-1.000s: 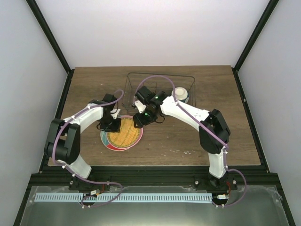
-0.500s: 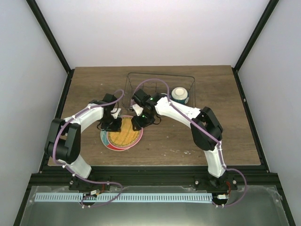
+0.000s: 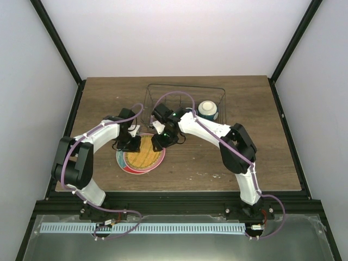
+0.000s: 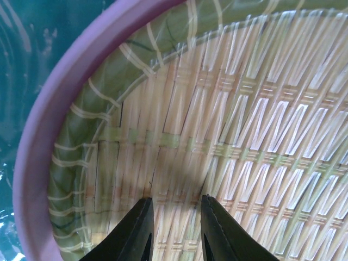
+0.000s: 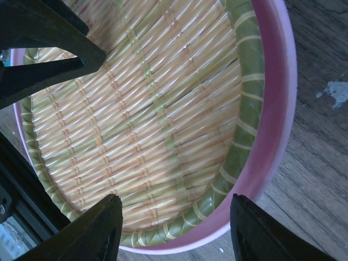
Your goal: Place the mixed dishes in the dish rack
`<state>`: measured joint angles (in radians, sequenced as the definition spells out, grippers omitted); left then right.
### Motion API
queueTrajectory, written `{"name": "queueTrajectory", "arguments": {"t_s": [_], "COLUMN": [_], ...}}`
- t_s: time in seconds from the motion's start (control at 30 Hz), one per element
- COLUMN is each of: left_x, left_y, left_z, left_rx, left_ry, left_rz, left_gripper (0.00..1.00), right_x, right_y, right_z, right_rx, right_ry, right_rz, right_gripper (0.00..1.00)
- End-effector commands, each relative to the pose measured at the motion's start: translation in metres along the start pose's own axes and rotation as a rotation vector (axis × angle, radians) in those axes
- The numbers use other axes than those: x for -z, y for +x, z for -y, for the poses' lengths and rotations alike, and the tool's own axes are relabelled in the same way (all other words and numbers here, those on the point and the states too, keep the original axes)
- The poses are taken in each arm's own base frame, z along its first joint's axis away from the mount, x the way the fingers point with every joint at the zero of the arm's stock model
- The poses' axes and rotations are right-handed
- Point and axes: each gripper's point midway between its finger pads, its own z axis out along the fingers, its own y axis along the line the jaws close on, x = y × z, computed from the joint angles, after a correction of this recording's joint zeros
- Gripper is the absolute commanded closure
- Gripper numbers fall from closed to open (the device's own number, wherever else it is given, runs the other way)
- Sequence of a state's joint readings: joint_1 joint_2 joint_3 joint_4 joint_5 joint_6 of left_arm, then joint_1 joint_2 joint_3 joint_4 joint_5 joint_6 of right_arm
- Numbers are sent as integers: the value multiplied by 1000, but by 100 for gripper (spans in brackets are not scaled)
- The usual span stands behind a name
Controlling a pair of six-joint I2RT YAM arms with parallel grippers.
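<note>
Noting layout: woven-pattern plate lies flat, face up, nested on the teal-and-red plate, on the table just in front and left of the dish rack. Both are round, so there is no long axis; the rim decides the grasp. My right claw is spread wide at the stack's right edge, and in its wrist view the rim arc runs between my two fingers. My left claw sits over the left of the woven face, fingers parted by a narrow gap, nothing held. The rack lies behind and right of the stack, on the right arm's side; the cream bowl sits in its right end. Judgement: the right claw is better placed for the rim.
</note>
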<state>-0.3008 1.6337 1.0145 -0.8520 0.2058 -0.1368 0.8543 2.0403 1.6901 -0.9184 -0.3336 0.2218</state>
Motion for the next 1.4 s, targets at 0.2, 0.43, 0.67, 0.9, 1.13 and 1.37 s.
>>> {"name": "queueTrajectory", "arguments": {"t_s": [0.2, 0.43, 0.67, 0.9, 1.13, 1.37], "left_x": [-13, -14, -14, -9, 10, 58], "left_y": [9, 9, 9, 4, -5, -13], "left_z": [-2, -1, -1, 3, 8, 21], "left_rx": [12, 10, 12, 13, 10, -19], "left_ry": [12, 16, 19, 30, 39, 59], "left_rz": [-36, -36, -37, -19, 25, 99], "left_gripper": [75, 75, 76, 76, 73, 57], "right_x": [-6, -13, -19, -17, -7, 1], "right_y": [-4, -4, -4, -8, -12, -12], "right_z": [-7, -14, -17, -19, -17, -15], "right_rx": [3, 10, 3, 5, 13, 25], "right_ry": [-4, -25, -45, -45, -15, 10], "right_rz": [-19, -34, -42, -25, 0, -2], "right_gripper": [45, 48, 60, 90, 99, 99]}}
